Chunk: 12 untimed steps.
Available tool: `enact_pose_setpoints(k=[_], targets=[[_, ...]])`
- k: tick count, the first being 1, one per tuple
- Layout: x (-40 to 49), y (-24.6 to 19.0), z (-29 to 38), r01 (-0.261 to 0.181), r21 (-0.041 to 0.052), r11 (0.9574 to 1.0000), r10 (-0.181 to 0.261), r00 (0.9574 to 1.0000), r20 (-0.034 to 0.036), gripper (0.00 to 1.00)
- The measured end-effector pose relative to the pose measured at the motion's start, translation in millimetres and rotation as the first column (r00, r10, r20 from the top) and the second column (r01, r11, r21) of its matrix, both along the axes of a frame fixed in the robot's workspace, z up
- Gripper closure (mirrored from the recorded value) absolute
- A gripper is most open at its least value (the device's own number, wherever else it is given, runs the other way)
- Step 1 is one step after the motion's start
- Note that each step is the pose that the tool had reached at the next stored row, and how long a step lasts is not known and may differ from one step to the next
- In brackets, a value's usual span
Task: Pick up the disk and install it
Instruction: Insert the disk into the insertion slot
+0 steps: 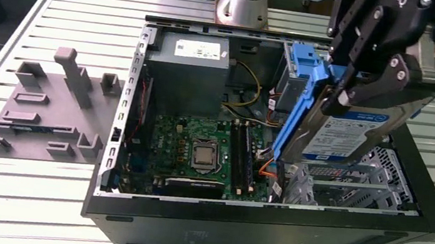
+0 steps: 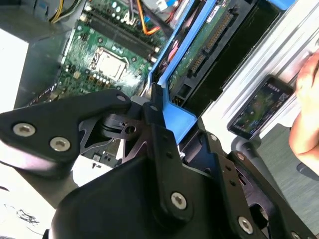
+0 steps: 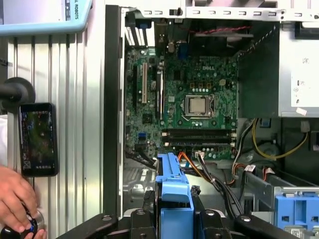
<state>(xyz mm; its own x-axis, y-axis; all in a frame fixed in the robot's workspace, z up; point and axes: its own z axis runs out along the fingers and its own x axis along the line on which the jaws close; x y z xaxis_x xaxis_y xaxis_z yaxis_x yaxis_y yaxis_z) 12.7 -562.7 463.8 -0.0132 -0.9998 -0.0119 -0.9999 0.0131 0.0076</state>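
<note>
- The gripper (image 1: 352,94) is closed on the disk (image 1: 349,134). In both wrist views its black fingers (image 3: 149,201) press on the two sides of the blue carrier (image 3: 172,175).
- The disk is in the air and steeply tilted. It hangs over the exterior view's right part of the open computer case (image 1: 253,231).
- The lower edge of the disk is just above the metal drive cage (image 1: 348,184). I cannot tell if they touch.
- In the second wrist view the gripper (image 2: 158,115) holds the end of the disk (image 2: 200,46), and the green circuit board on its underside faces the camera.
- The motherboard (image 1: 198,139) lies in the middle of the case floor. The grey power supply box (image 1: 184,70) stands at the far side, toward the exterior view's left.
- A blue plastic latch (image 3: 295,210) sits inside the case, apart from the held disk.
- The case stands on a slatted metal table (image 1: 89,10). A grey fixture plate (image 1: 42,113) lies on the table at the exterior view's left of the case.
- A phone (image 3: 37,139) lies on the table outside the case, with a person's hand (image 3: 17,199) just beside it.
</note>
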Motion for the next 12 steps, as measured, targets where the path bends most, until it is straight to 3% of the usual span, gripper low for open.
enact_pose_setpoints(k=[4, 12], targets=[[12.6, -1.6, -1.2, 0.000, -0.0001, 1.0000, 0.000, 1.0000, 0.0000, 0.64], [21.9, -9.3, -2.4, 0.000, -0.0006, 1.0000, 0.000, 1.0000, 0.0000, 0.64]])
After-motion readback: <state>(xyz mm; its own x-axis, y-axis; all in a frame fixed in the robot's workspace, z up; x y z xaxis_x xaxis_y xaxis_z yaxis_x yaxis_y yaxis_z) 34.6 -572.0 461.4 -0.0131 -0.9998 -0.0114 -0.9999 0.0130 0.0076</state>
